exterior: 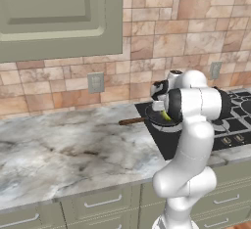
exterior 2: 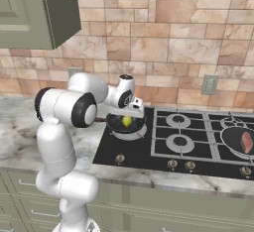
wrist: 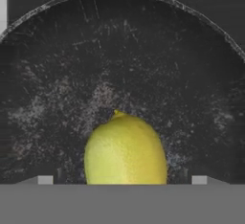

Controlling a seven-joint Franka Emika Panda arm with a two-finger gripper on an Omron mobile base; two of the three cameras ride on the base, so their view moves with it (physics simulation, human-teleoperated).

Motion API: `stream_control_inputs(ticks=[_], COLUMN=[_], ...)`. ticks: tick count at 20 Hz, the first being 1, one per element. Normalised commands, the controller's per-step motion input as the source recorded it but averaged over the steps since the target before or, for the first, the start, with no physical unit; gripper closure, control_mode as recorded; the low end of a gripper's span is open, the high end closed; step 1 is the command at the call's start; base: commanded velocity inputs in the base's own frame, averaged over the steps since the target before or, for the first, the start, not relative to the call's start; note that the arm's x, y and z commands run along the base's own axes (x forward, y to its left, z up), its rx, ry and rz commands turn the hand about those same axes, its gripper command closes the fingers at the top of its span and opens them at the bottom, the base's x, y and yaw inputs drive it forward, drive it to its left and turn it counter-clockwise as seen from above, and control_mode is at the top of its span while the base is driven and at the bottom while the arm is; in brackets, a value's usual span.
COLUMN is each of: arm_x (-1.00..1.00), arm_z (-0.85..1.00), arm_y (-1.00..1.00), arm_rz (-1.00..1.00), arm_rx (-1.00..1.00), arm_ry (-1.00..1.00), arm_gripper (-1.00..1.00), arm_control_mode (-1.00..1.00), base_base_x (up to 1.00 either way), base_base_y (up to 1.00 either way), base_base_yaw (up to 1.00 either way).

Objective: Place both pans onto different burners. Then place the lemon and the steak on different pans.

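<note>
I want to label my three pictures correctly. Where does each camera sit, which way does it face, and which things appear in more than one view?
Left base view: behind the arm to its left, facing counter and cooktop; the white arm rises at lower right.
Right base view: behind to its right, facing the cooktop; the arm rises at lower left, gripper over the left pan.
Hand view: on the hand, looking down into that pan; two fingertips, spread wide, flank the lemon.
Shared: all three show the lemon in the pan; the steak lies in the other pan.
</note>
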Motion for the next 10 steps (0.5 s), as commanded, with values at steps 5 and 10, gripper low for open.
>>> stream_control_inputs(ticks=[5, 10], arm_x=[-0.30, -0.67], arm_z=[0.73, 0.57], arm_y=[0.00, 0.00], arm_rz=[0.00, 0.00], arm_rx=[0.00, 0.00], arm_ry=[-0.04, 0.00], arm_gripper=[-1.00, -1.00], arm_control_mode=[-1.00, -1.00], base_base_x=[0.00, 0.00], base_base_y=[0.00, 0.00], base_base_yaw=[0.00, 0.00])
